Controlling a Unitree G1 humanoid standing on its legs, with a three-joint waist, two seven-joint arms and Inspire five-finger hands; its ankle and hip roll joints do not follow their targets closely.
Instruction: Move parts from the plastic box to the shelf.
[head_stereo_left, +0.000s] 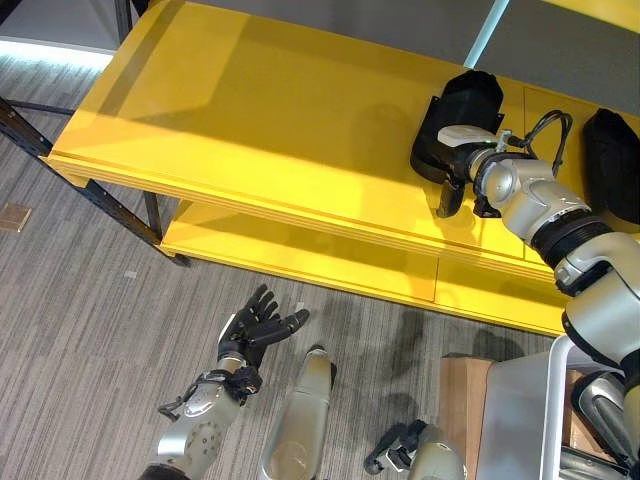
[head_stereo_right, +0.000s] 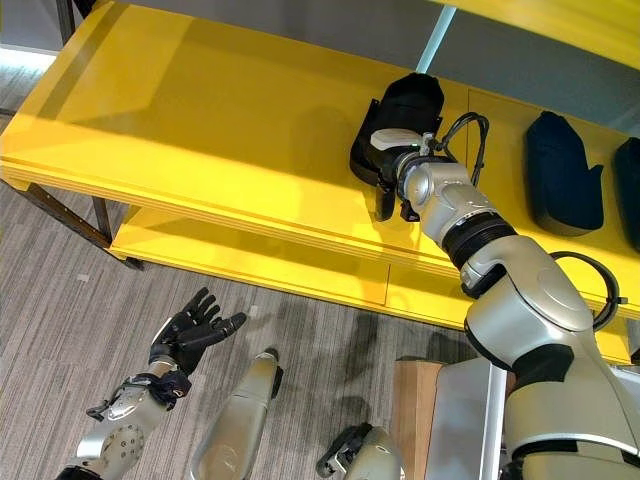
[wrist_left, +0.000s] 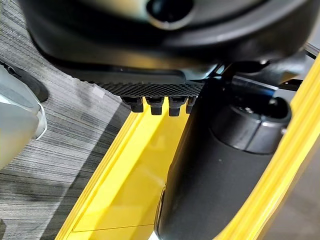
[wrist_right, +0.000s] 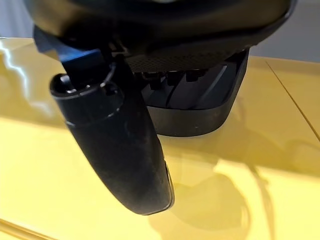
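Yellow shelf (head_stereo_left: 250, 130) carries the black part (head_stereo_right: 400, 115), lying just under and ahead of the right hand (head_stereo_right: 395, 160). Right hand sits on the part's near end; thumb hangs clear, fingers spread, so the part isn't gripped. Part looks like stiff, light moulded plastic, smooth; best held across its narrow sides. Left hand (head_stereo_left: 255, 330) relaxed open, low over the floor.

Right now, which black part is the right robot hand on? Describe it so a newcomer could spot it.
Find the yellow shelf and its upper board. Three black parts lie along that board's right side; take the leftmost black part, nearest the bare stretch of shelf. Unlike the other black parts to its right, which lie untouched, it has the right robot hand on it.
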